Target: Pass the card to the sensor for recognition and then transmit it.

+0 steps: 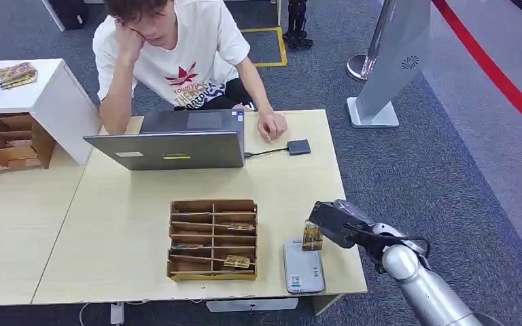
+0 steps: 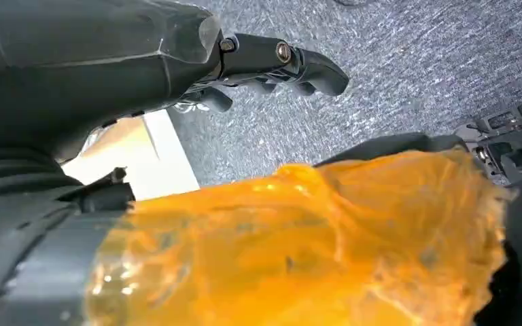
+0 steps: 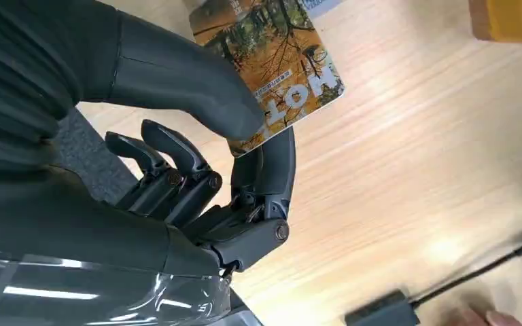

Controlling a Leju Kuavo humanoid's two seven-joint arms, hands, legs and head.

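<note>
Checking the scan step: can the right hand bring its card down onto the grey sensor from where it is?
Probably yes. The right hand pinches the card just above the grey sensor, and nothing lies between them on the table.

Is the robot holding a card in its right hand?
Yes, the right hand pinches the card between its thumb and a finger.

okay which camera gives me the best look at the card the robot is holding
The right wrist view: the card is large there, its autumn-tree print readable, pinched by the right hand between thumb and a finger. The head view shows the card small, over the grey sensor. The left wrist view faces carpet.
</note>
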